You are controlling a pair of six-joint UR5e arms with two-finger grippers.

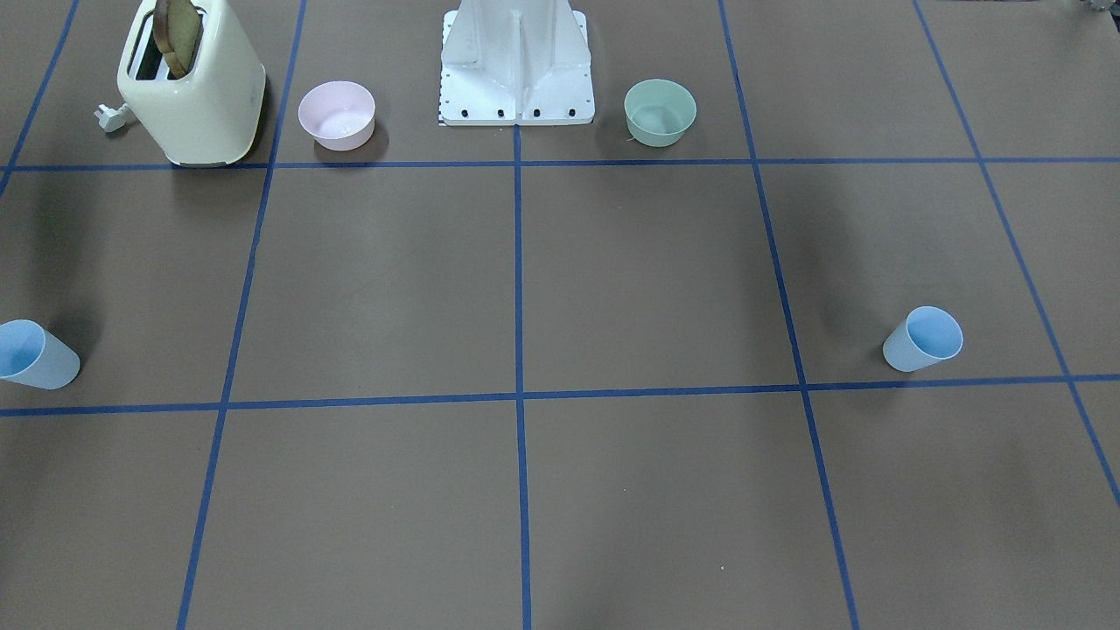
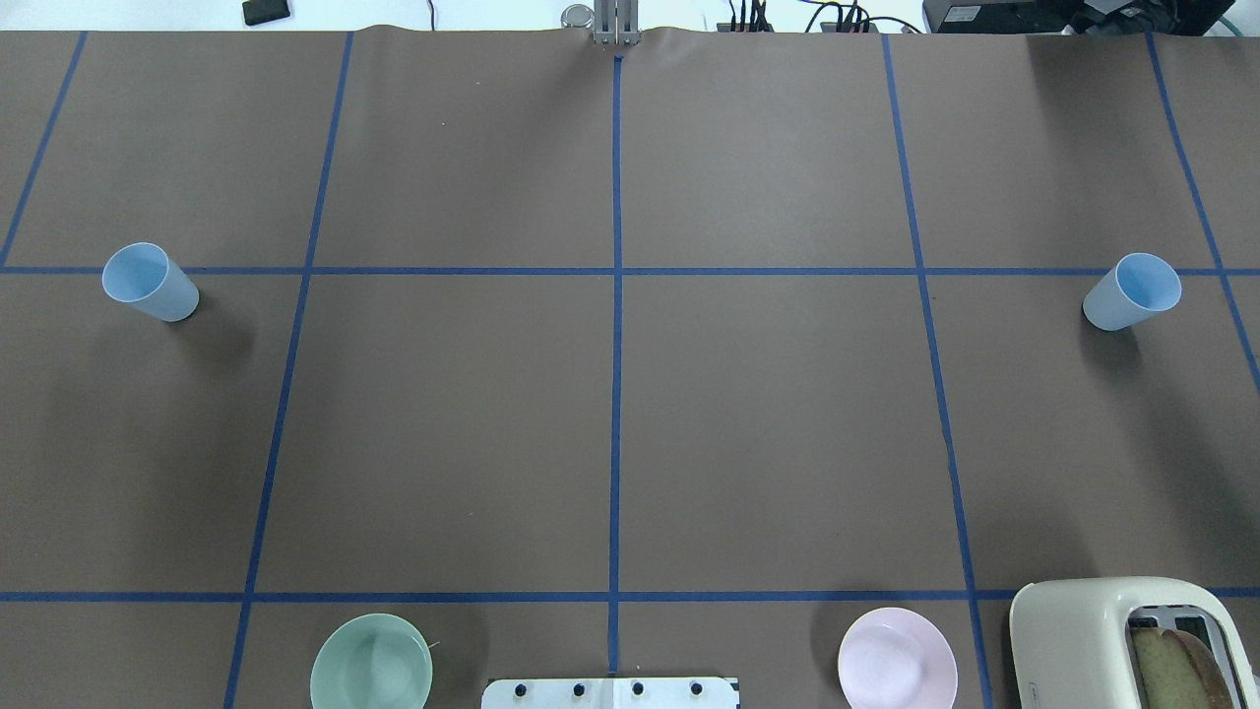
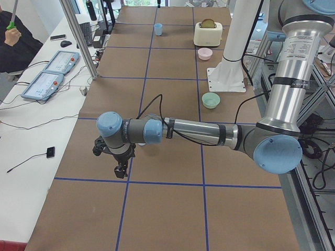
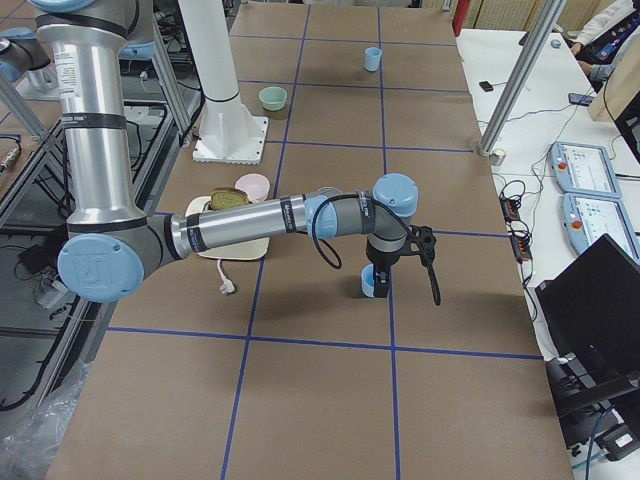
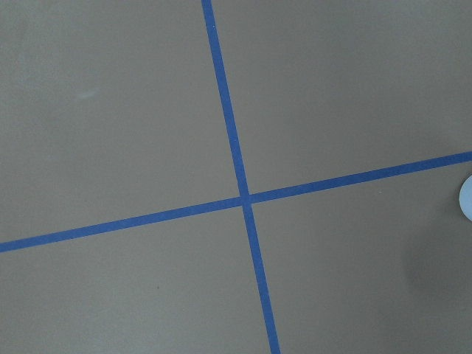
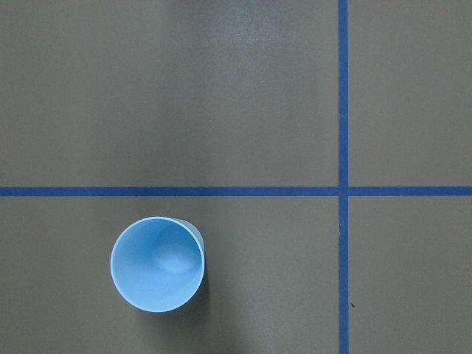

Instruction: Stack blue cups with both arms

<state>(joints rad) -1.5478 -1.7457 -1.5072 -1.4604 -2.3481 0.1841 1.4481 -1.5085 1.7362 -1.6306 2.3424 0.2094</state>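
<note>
None of the stacking was done at this moment. Along the near edge of the table (image 2: 630,443), on the robot's side, the white base stand (image 2: 610,692) sat at the middle. The green bowl (image 2: 371,662) lay to its left and the pink bowl (image 2: 897,655) to its right. The toaster (image 2: 1083,630), a slice of bread (image 2: 1176,665) in its slot, filled the near right corner. None of these had a part in the job. Farther out, past the middle of the top and toward the far edge, the two blue cups stood upright, mouths up and empty. The left-end cup (image 2: 150,283) was close to the left end edge and the right-end cup (image 2: 1132,291) close to the right end edge, well apart with nearly the whole length of the table between them. Seen only in the side views, the left gripper (image 3: 120,172) pointed down at the bare top near the left-end cup, which just clipped the edge of its wrist view. The right gripper (image 4: 382,280) hung at the right-end cup, well above the table. Whether either gripper's fingers were spread or pressed together could not be told. By my judgement each cup had yet to be grasped, lifted and carried inward, and one set into the other.
</note>
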